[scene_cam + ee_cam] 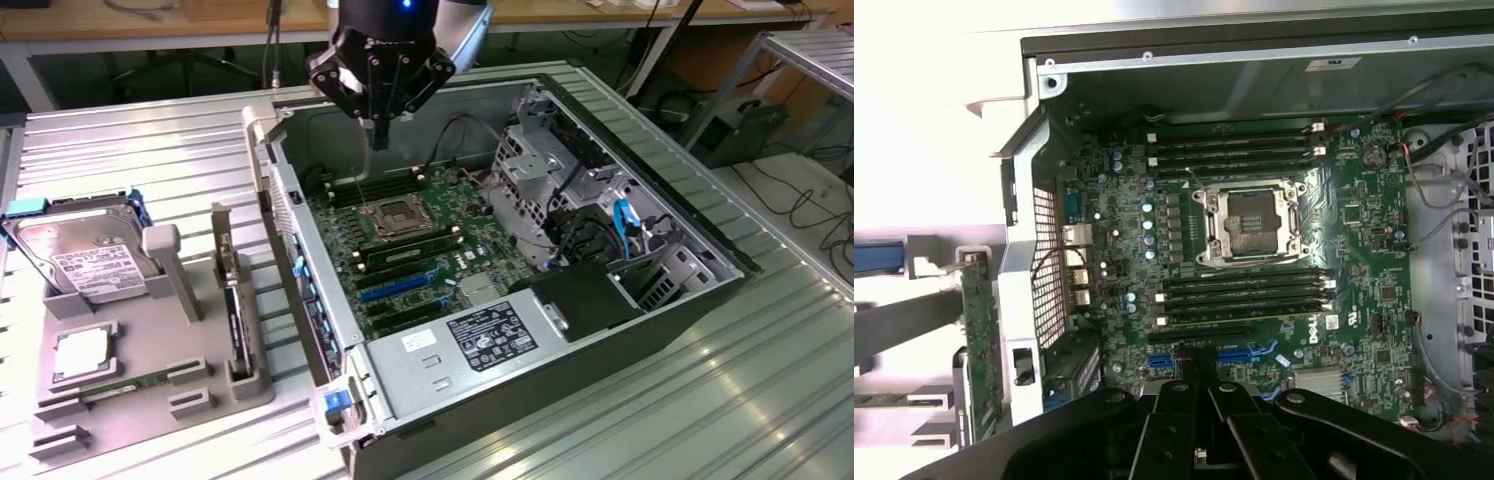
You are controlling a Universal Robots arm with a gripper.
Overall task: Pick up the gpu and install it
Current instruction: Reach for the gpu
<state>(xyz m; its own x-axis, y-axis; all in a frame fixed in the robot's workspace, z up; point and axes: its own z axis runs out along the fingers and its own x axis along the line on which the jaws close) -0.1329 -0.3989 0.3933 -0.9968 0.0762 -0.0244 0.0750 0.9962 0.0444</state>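
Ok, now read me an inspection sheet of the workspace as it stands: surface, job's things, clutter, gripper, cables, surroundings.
Surface: ribbed metal table carrying an open computer case and a grey fixture tray.
Job's things: gpu stands on edge in the tray, untouched; blue expansion slots on the motherboard hold no card.
Clutter: hard drive, square silvery chip and memory stick, all in the tray.
Gripper: gripper hangs over the motherboard, fingers shut, holding nothing.
Cables: blue cable inside the case; loose cables on the floor at the exterior view's right.
Surroundings: wooden bench behind the table.
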